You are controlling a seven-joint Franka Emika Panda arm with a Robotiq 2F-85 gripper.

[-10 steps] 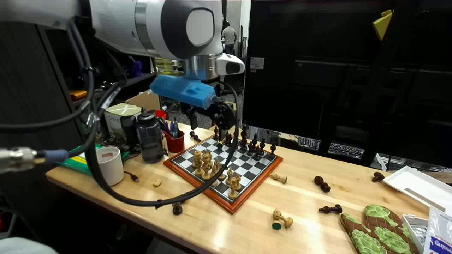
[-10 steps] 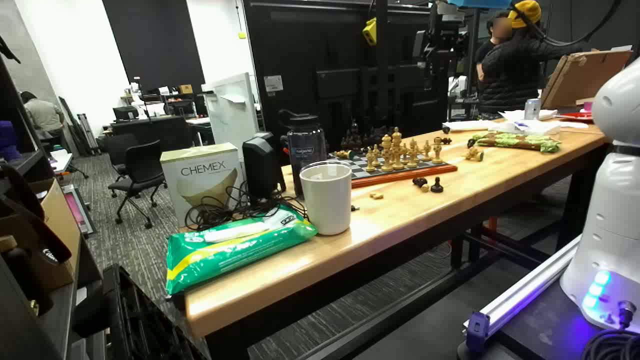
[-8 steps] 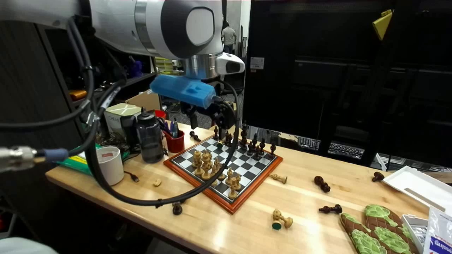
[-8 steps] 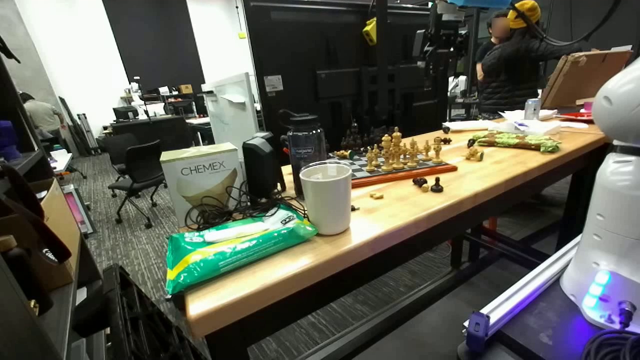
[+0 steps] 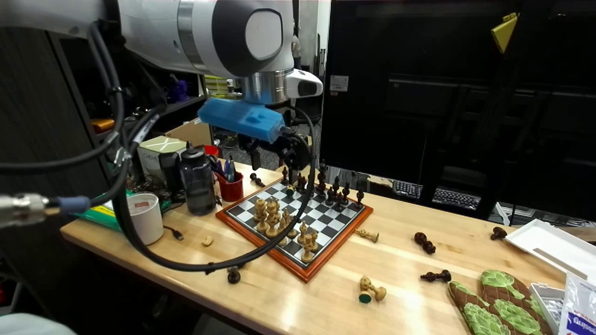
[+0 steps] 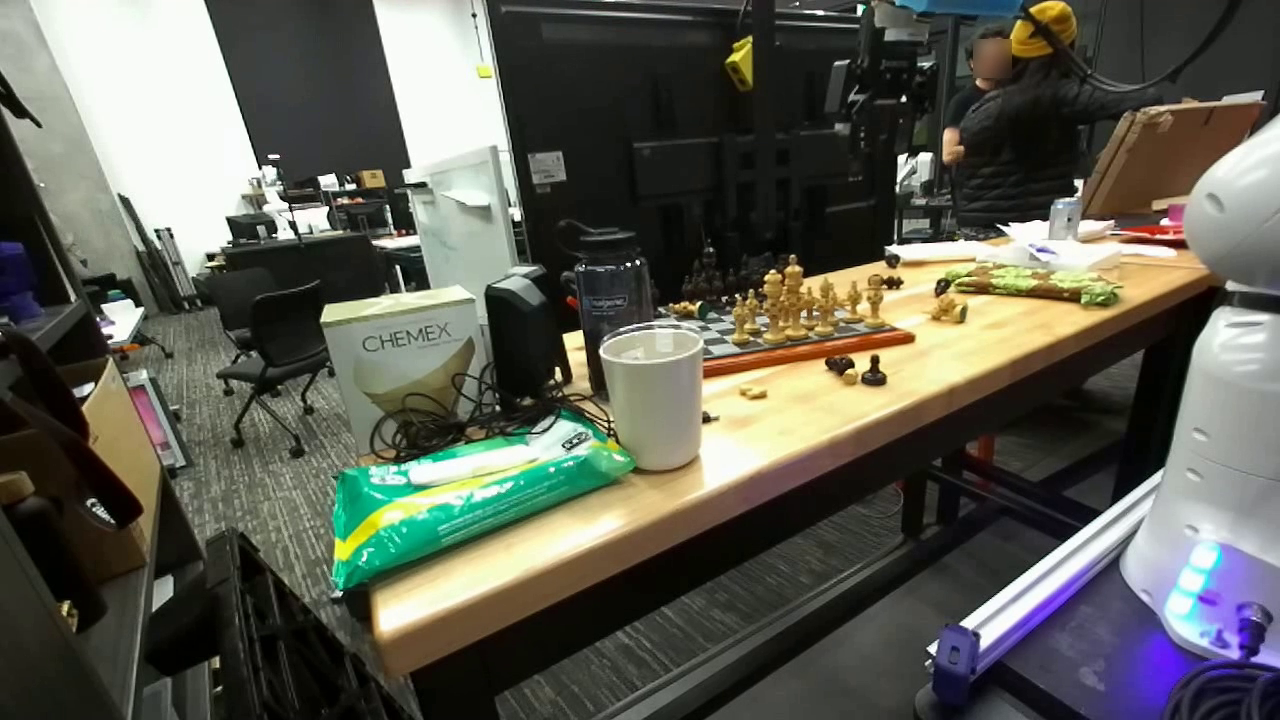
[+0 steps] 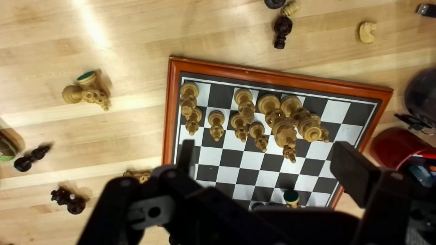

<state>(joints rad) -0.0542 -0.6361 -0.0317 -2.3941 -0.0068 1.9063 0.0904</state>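
Note:
My gripper (image 5: 276,160) is open and empty, held in the air above the far part of a chessboard (image 5: 321,267). In the wrist view its black fingers (image 7: 267,163) stand wide apart with board squares between them. They touch nothing. It also shows high in an exterior view (image 6: 878,88). Several light wooden pieces (image 7: 284,131) stand along one side of the board. Several dark pieces (image 5: 321,184) stand along the opposite side, mostly hidden by the gripper in the wrist view. A light piece with a green base (image 7: 291,196) lies on its side near the dark ones.
Loose pieces lie on the table, such as a light pair (image 5: 371,289) and a dark piece (image 5: 435,276). A dark bottle (image 5: 197,181), red pen cup (image 5: 231,188) and white mug (image 5: 145,221) stand beside the board. Oven mitts (image 5: 505,302) lie opposite. A cable (image 5: 205,267) hangs from the arm.
The arm, gripper and chess pieces have not visibly moved. In the background, a person in light clothing has moved mostly out of sight, and the person in the yellow hat has shifted slightly.

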